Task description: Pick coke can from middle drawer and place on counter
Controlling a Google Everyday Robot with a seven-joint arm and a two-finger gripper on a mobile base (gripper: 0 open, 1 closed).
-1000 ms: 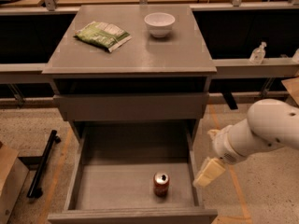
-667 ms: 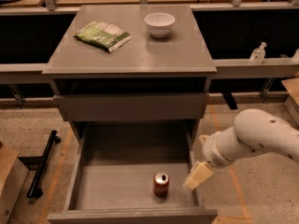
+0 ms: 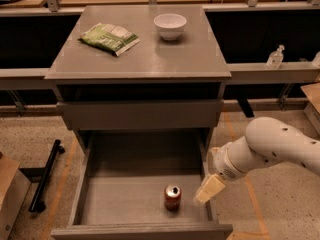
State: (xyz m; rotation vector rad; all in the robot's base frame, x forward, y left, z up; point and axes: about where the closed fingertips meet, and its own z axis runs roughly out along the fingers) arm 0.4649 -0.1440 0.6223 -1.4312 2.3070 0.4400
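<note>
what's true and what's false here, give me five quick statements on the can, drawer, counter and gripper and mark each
1. The coke can stands upright on the floor of the open middle drawer. True.
2. The gripper has lifted the coke can out of the drawer. False: the gripper is low at the drawer's right wall, beside the can, which stands on the drawer floor.
3. A white bowl and a green packet rest on the counter. True.
4. The coke can stands next to the white bowl. False: the can is down in the drawer and the bowl is up on the counter.
5. The pump bottle is on the counter. False: it stands on the ledge to the right of the cabinet.
</note>
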